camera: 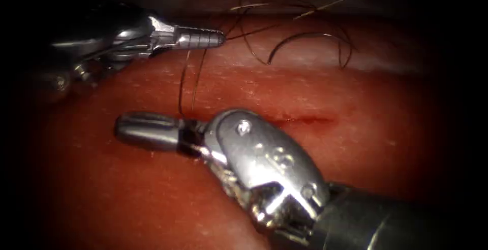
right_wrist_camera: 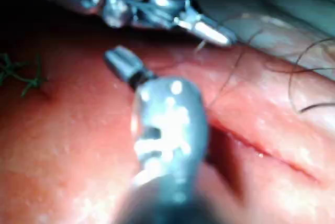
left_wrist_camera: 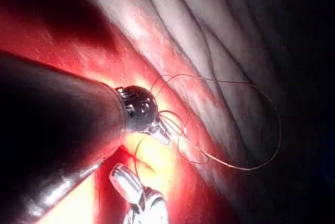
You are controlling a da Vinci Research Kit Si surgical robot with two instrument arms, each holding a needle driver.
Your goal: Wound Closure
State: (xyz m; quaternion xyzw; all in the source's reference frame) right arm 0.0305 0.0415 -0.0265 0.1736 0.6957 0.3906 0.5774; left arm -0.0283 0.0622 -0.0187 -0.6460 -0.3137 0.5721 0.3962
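Right arm's end effector lies closest to the lens, its shiny wrist large in the endoscope view and its jaws pressed together into one blunt tip. Whether anything is pinched between them I cannot tell; the tip rests low over the tissue, just where two strands of thread come down to the surface. Beyond its wrist, toward the shaft side, runs the cut, a thin dark red line.

Farther off, up and across from that tip, the left arm's end effector has its ridged jaws closed on the thread, which drops from its tip to the tissue and also spreads past it in loose dark loops. A needle cannot be made out with any certainty among those loops.

Thread like this looks light, limp and hair-thin, likely to slip or fray, so a firm pinch near the taut stretch seems wisest. Soft, moist and glistening, the tissue would probably yield and tear if pulled hard.
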